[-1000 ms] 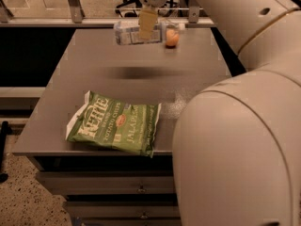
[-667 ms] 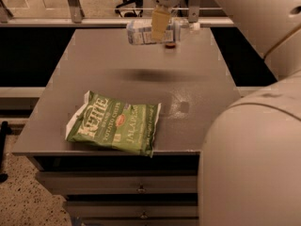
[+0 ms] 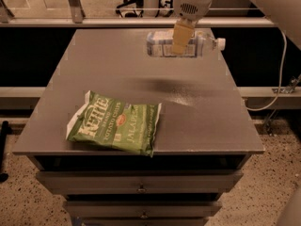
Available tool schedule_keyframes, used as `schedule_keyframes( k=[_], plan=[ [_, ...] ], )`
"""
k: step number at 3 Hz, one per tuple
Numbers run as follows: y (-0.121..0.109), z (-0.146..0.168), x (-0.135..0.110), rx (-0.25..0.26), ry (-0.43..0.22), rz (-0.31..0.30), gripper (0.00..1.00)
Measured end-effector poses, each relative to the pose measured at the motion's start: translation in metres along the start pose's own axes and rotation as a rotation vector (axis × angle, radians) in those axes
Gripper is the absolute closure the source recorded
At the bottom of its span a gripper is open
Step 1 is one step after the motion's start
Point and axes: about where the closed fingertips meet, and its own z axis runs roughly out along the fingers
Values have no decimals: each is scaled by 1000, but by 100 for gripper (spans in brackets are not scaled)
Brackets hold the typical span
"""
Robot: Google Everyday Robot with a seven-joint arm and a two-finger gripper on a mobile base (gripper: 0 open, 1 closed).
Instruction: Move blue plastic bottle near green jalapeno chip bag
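hanging over the far part of the grey table (image 3: 207, 126), the gripper (image 3: 180, 46) is clamped on the blue plastic bottle (image 3: 160, 44), which lies sideways in the air with its white cap (image 3: 219, 43) pointing right. one tan finger (image 3: 181, 32) crosses the front of the bottle's middle and hides part of the label; the other finger is behind the bottle, out of sight. the wrist above is cut off by the top edge. a blurred shadow (image 3: 164, 86) lies on the tabletop, nearer the front than the bottle. the green jalapeno chip bag (image 3: 115, 124) lies flat by the front left edge, well apart from the bottle. the drawer fronts (image 3: 141, 180) below are dim, their handles hard to make out.
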Motion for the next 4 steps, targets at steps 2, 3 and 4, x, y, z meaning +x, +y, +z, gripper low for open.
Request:
schedule_keyframes(
  k=[2,3,4],
  plan=[
    [41,15,50,-64,34,88,100],
    [54,28,71,-84,45,134,100],
    [67,41,83,-110,46,164,100]
  ],
)
